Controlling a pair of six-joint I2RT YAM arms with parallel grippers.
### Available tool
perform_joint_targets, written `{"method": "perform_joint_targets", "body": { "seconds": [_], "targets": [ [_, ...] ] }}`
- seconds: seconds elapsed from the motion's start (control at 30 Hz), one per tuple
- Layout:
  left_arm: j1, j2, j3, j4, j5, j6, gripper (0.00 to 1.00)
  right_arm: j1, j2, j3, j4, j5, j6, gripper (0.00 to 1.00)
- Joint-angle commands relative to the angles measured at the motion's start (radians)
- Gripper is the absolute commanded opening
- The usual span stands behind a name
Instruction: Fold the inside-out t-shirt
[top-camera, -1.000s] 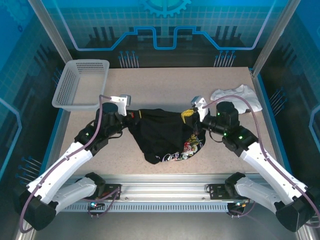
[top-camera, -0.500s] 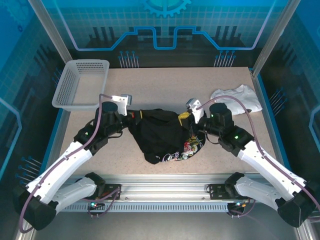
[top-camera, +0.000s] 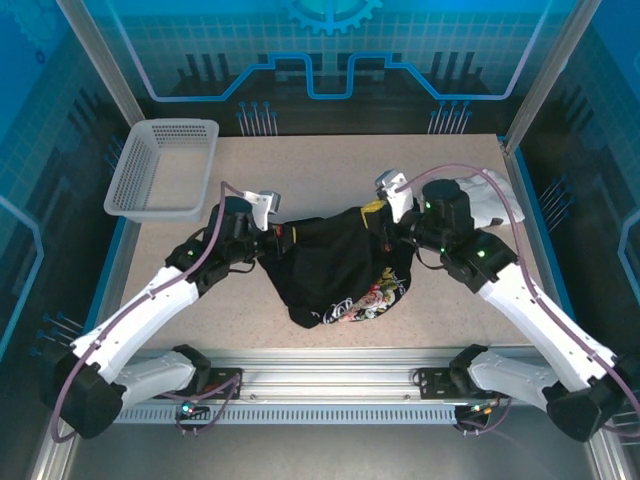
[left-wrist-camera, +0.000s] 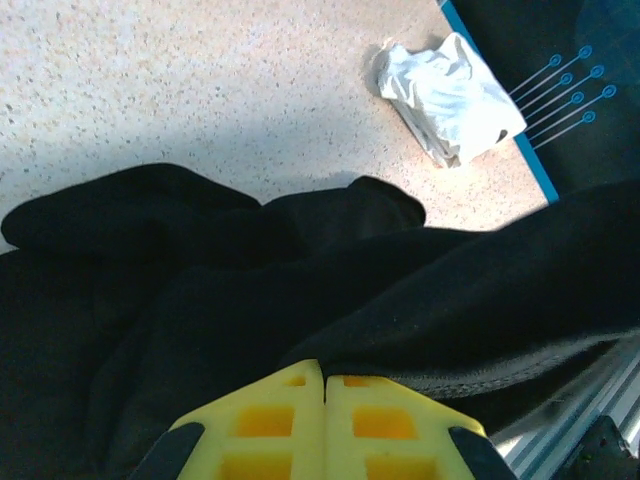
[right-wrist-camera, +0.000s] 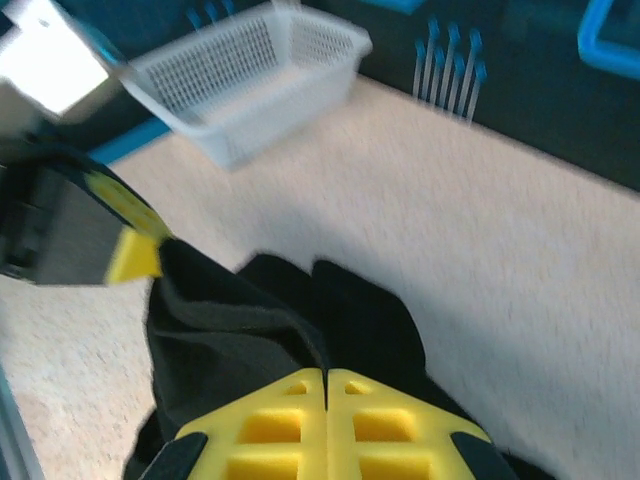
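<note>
Pinched shut on the t-shirt (top-camera: 330, 265), at its top edge, with left end effector (left-wrist-camera: 325, 372) and right end effector (right-wrist-camera: 326, 375); draped otherwise across the worktop (top-camera: 320, 170) centre. Likely light, limp, quick to bunch. Best taken at hem corners or shoulders.

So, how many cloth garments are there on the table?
2. The black t-shirt is bunched at the middle of the table; the white garment lies at its far right edge. More may hide under the shirt.

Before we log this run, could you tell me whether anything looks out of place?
The large black cloth t-shirt is bunched up, not flat; a small white cloth garment lies crumpled by the right edge of the table.
</note>
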Motion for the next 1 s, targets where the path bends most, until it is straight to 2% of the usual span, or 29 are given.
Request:
{"method": "perform_joint_targets", "body": {
  "seconds": [0.0, 0.17, 0.33, 0.43, 0.63, 0.87, 0.97],
  "targets": [
    [0.006, 0.059, -0.012, 0.043, 0.029, -0.031, 0.04, -0.06, 0.057, -0.026, -0.096, 0.029, 0.052, 0.0],
    [0.011, 0.235, 0.054, 0.065, 0.0, -0.03, 0.06, -0.157, 0.194, -0.054, -0.059, 0.012, 0.108, 0.0],
    [0.024, 0.417, 0.159, 0.09, 0.036, -0.033, 0.24, -0.216, 0.354, -0.025, -0.037, 0.022, 0.118, 0.0],
    [0.038, 0.44, 0.158, 0.145, 0.059, -0.035, 0.33, -0.241, 0.425, -0.007, -0.034, 0.035, 0.117, 0.0],
    [0.066, 0.458, 0.113, 0.212, 0.139, -0.013, 0.42, -0.27, 0.491, 0.012, -0.036, 0.061, 0.105, 0.0],
    [0.051, 0.452, 0.037, 0.111, 0.207, -0.004, 0.44, -0.277, 0.459, -0.017, -0.004, 0.008, 0.111, 0.0],
    [0.004, 0.383, -0.04, 0.142, 0.267, -0.01, 0.32, -0.281, 0.409, -0.044, 0.03, -0.054, 0.121, 0.0]
  ]
}}
